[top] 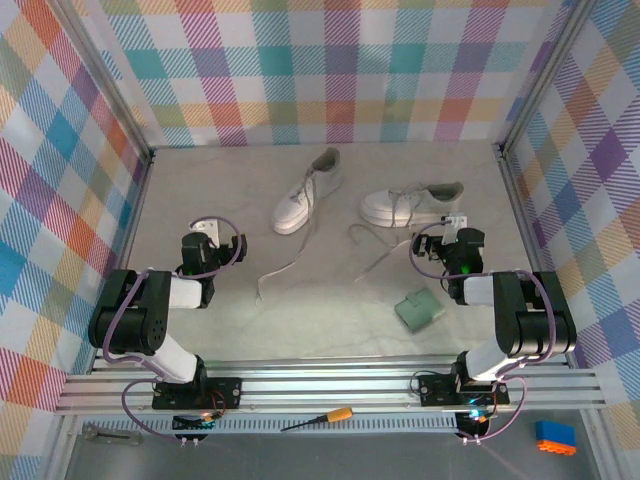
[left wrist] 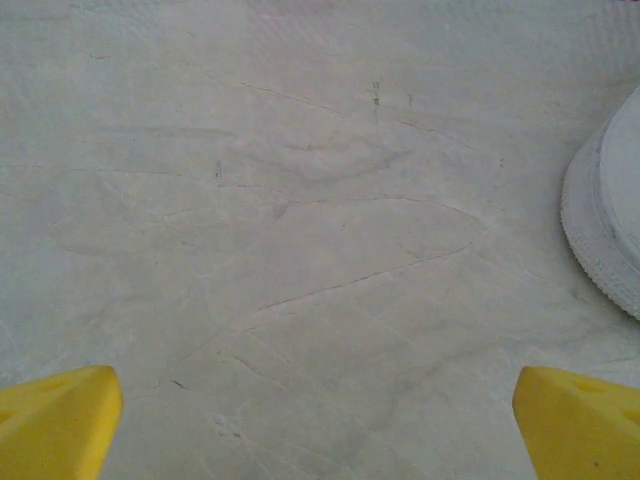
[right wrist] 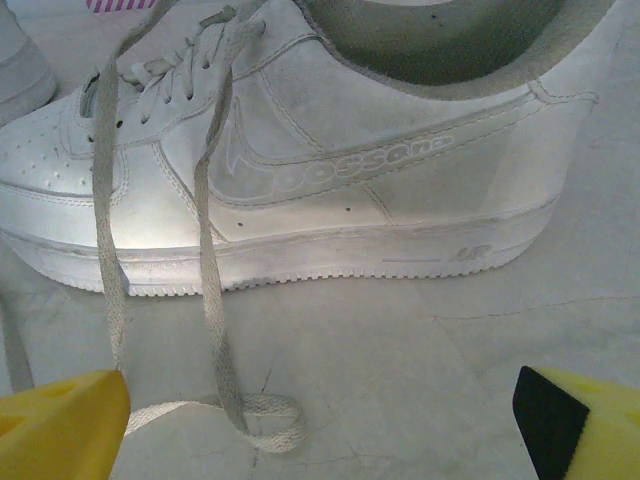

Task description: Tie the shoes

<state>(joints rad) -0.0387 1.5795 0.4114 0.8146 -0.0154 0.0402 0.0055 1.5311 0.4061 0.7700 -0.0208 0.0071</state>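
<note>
Two white low-top shoes lie untied at the back of the table. The left shoe [top: 305,196] points toward me, and its lace [top: 278,272] trails forward. Sideways to its right lies the right shoe [top: 410,205], with a lace [top: 372,258] running off to the left. My left gripper [top: 206,230] stands open over bare table left of the shoes, and the left shoe's sole [left wrist: 603,232] shows at that wrist view's right edge. Just in front of the right shoe [right wrist: 330,170], my right gripper [right wrist: 320,430] is open, and a lace loop [right wrist: 262,420] lies between its yellow fingertips [right wrist: 60,425].
A small green square pad [top: 418,311] lies on the table near the right arm. Plaid walls close in the table on three sides. A screwdriver [top: 322,417] and a blue-and-orange block [top: 555,437] rest by the front rail.
</note>
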